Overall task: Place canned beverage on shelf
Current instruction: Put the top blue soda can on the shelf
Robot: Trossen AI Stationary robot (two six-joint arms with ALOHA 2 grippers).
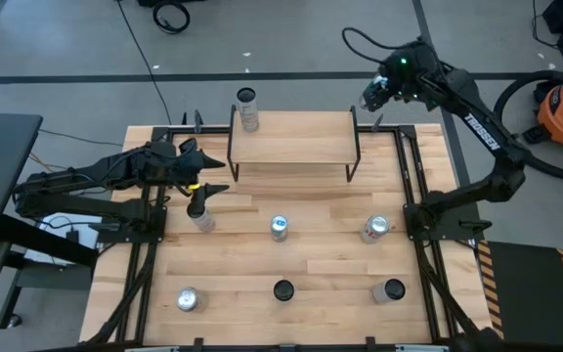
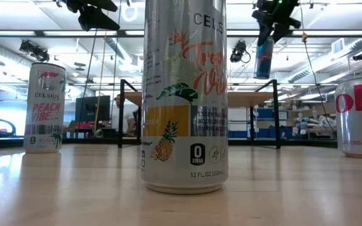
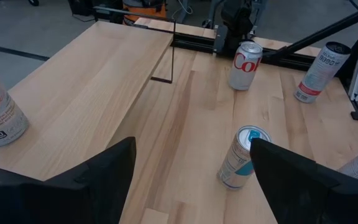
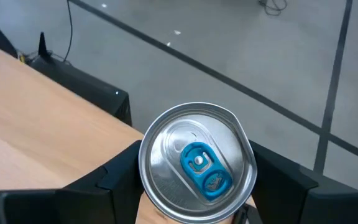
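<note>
Can (image 4: 196,162) upright, clamped in right hand (image 2: 264,39), hangs above shelf (image 1: 291,137)'s right end, shelf plank just leftward below; left hand (image 1: 206,174) open, empty.

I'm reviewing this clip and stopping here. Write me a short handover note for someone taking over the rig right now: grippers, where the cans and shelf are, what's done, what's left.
Right gripper: shut on a blue-tabbed can, raised in the air by the shelf's right end, not yet set down.
Left gripper: open and empty, above the table's left side, over a can there.
Done: one can stands at the shelf's left end.
Left: place the held can on the plank. Six more cans remain on the table in front of the shelf, the nearest row included.
</note>
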